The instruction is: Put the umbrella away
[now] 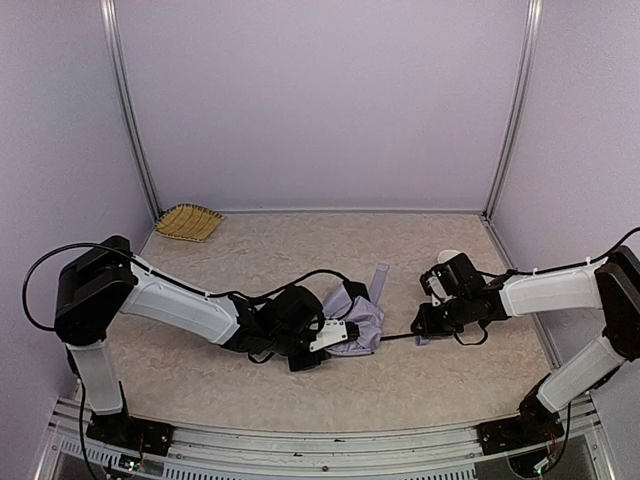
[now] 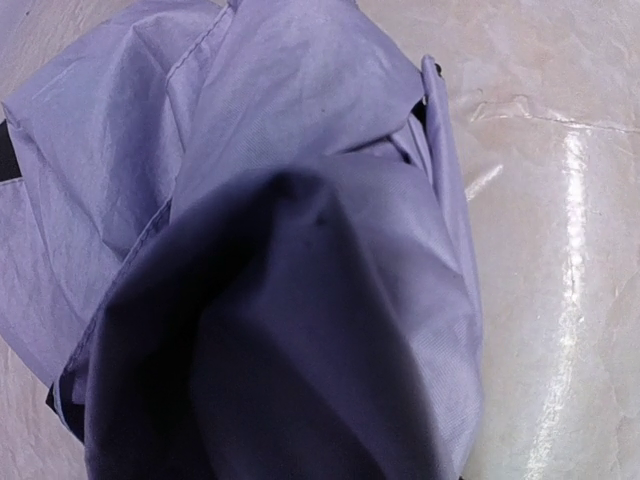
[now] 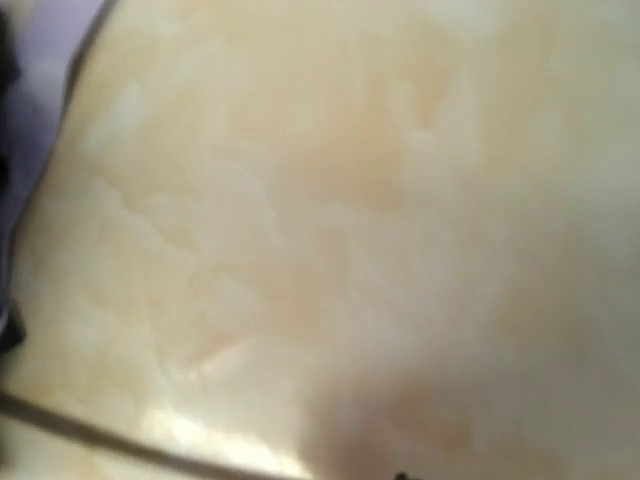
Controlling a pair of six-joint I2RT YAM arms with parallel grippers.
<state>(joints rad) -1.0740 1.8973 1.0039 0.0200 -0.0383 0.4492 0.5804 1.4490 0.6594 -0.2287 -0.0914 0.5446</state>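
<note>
left tool [image 1: 340,336] clamped on umbrella [image 1: 364,318] fabric; right tool [image 1: 424,330] at its shaft end, grip state cannot be told

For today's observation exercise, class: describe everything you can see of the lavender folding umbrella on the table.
The compact folding umbrella lies crumpled on the beige table, pale lavender-silver fabric, thin and creased, loosely bunched, a strap poking rearward. A thin black shaft runs from it toward the right gripper. The left gripper is against the fabric; a grip can't be confirmed.
</note>
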